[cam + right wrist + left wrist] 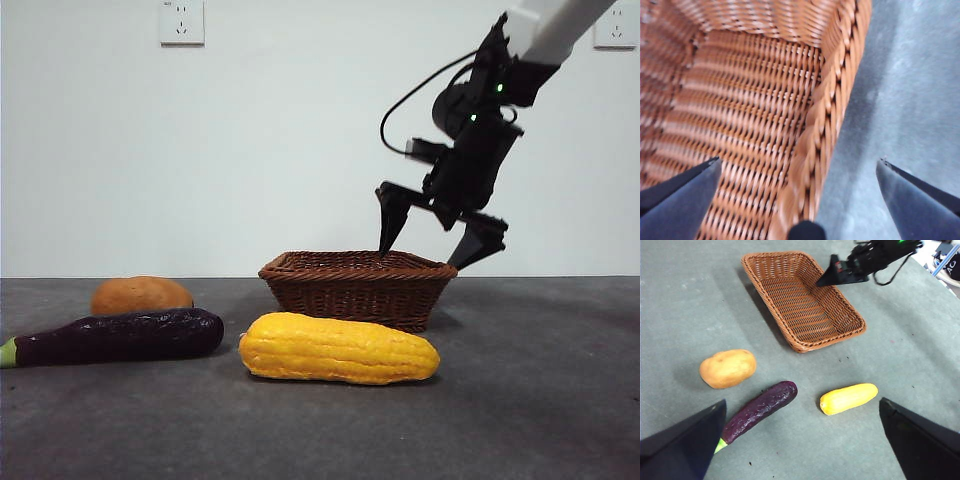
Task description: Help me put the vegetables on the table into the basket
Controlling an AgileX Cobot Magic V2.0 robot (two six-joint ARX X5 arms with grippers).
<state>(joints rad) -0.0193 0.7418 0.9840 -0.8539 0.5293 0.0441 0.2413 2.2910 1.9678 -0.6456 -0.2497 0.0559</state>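
Right tool (432, 238): jaws spread wide, empty, straddling the braided rim of the basket (355, 291), one jaw over its inside, the other over the bench (540, 400).
Left tool (800, 440): jaws spread, empty, high above the vegetables.
Corn (338, 348): on the bench, beside the basket.
Eggplant (118, 336): on the bench, beyond the corn from the right tool.
Potato (140, 295): near the eggplant, far from the right tool.

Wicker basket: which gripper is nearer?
Right. The right gripper, jaws open, straddles the wicker basket rim; the left gripper hangs high above the vegetables, away from it.
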